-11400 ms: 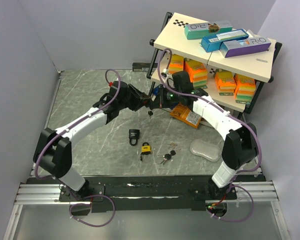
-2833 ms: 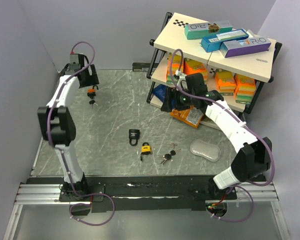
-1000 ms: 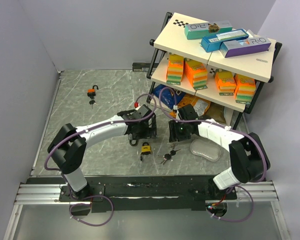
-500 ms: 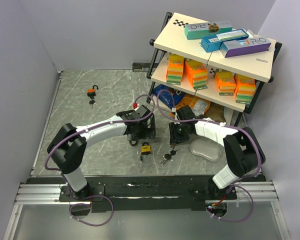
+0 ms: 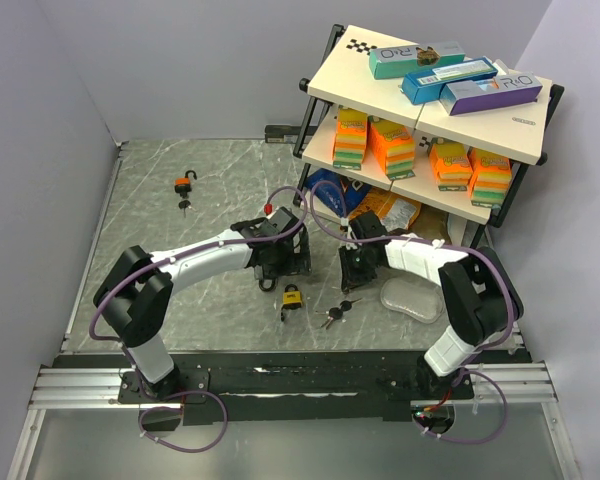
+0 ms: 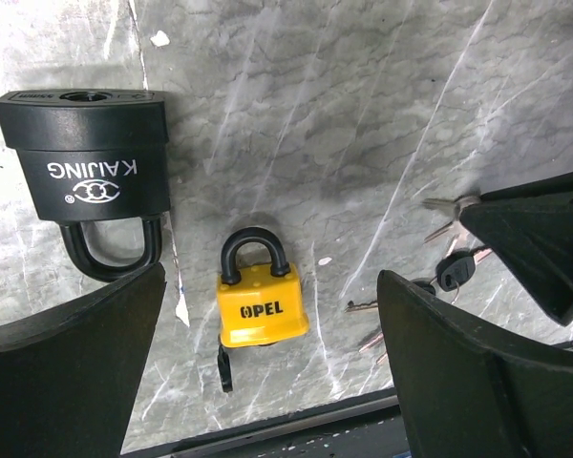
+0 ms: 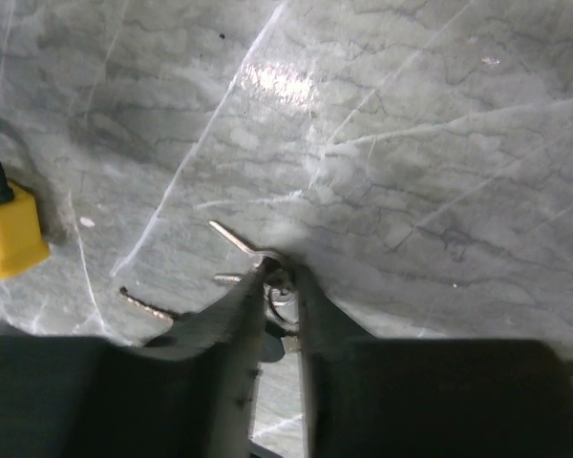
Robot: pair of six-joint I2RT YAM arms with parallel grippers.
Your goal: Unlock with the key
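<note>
A bunch of keys (image 7: 231, 239) on a ring lies on the marble tabletop (image 5: 180, 240). My right gripper (image 7: 280, 281) points down at it, its fingers pinched on the ring and key heads. In the top view this gripper (image 5: 349, 286) stands just above the loose keys (image 5: 335, 312). A yellow OPEL padlock (image 6: 261, 303) lies flat with a small key (image 6: 225, 367) under its base. A black KAIJING padlock (image 6: 81, 157) lies beside it. My left gripper (image 6: 270, 277) hovers wide open over both padlocks, touching neither.
An orange padlock (image 5: 184, 183) with its key lies at the far left. A two-tier shelf (image 5: 430, 95) with boxes and snack packs stands at the back right, with snack bags (image 5: 380, 208) under it. A clear pouch (image 5: 410, 300) lies right of the keys.
The right gripper's fingers have closed in on the key bunch. The left arm has moved down and sideways and opened wider.
</note>
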